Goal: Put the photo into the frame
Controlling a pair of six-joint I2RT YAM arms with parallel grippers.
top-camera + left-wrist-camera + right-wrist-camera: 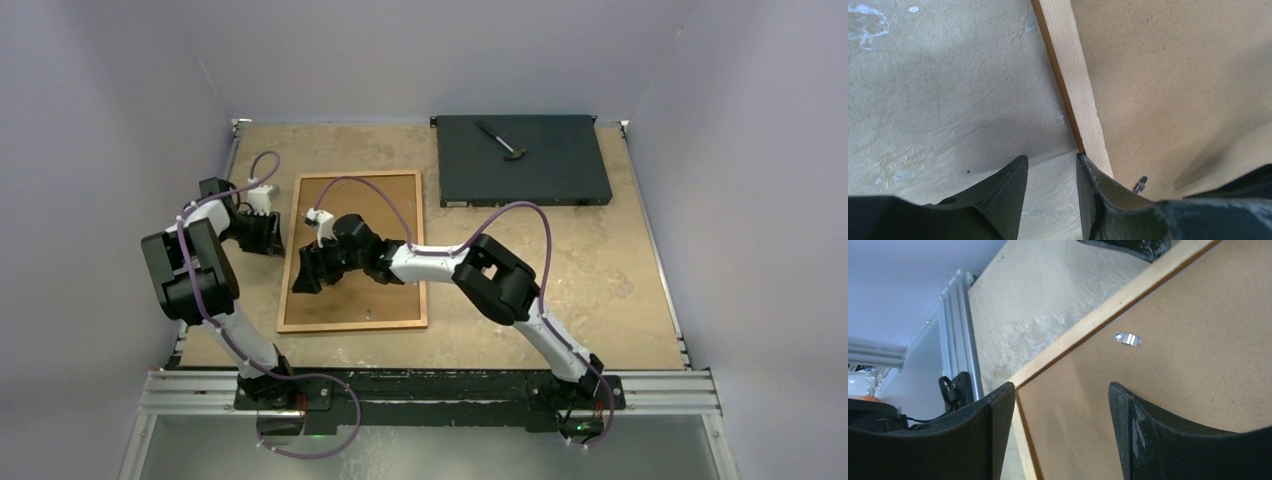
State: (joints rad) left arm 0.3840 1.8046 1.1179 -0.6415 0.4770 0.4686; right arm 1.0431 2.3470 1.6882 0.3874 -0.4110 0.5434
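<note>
Your left gripper [1050, 165] has its two dark fingers parted by a narrow gap, with only bare table showing between them. One finger stands over the table. The other sits right at the outer edge of the thin orange-brown wooden picture frame [1073, 75], about halfway along its left rail. You cannot tell whether it touches the wood.

Your right gripper [1060, 390] is spread wide and pinches nothing. One finger hangs just inside that same left rail, nearer to you, and the other is above the plain brown hardboard backing sheet [1198, 365]. The rail lies beyond their tips. Contact with the frame cannot be judged.

The frame lies flat on the pale speckled tabletop [600, 270], back side up, left of centre, with the hardboard filling its opening. A small silver metal turn clip [1127, 338] lies on the backing just inside the left rail, between the two grippers.

Well apart, at the far right of the table, rests a flat black rectangular box [540, 175] with a small hammer-like tool [503, 141] lying on top of it.
</note>
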